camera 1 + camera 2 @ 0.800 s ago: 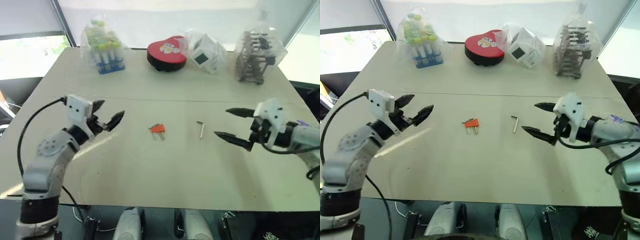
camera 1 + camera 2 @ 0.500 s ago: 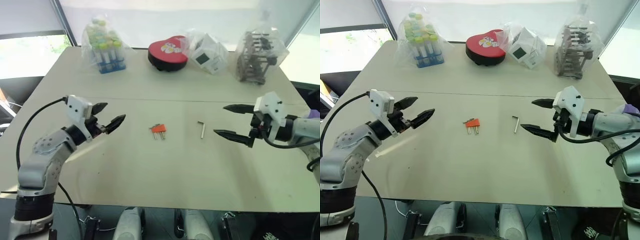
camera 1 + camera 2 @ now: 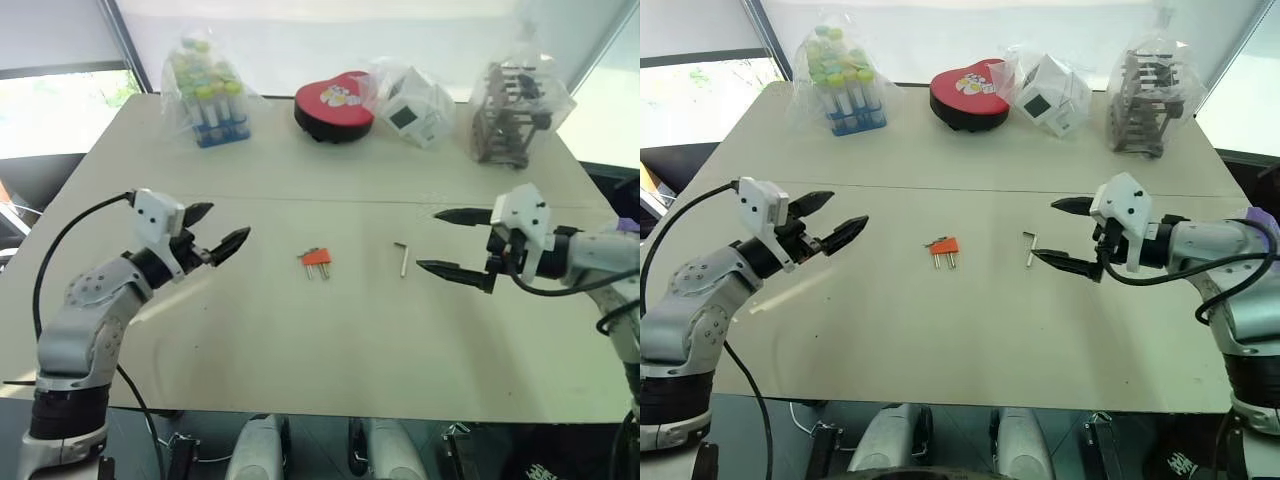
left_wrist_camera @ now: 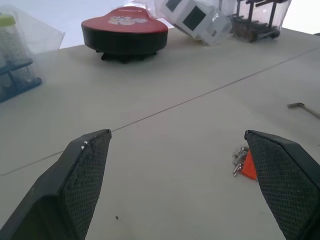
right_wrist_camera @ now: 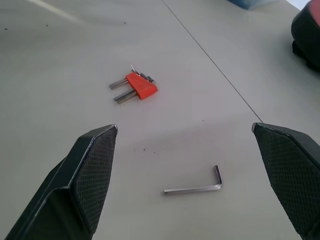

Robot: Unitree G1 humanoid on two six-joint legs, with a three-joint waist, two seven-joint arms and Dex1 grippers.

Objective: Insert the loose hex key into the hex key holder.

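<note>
Silver loose hex key [image 5: 196,186] lies flat on the table [image 3: 300,340] just ahead of the right gripper [image 3: 1063,236], whose fingers are spread wide, likely lined up to pick it. Left gripper [image 3: 222,226], equally spread, hovers facing the orange hex key holder [image 3: 316,259], probably ready to steady it. Holder's free slot is too small to make out.

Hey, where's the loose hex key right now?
In the left eye view the loose hex key lies flat on the table, between the hex key holder and the open right gripper.
</note>
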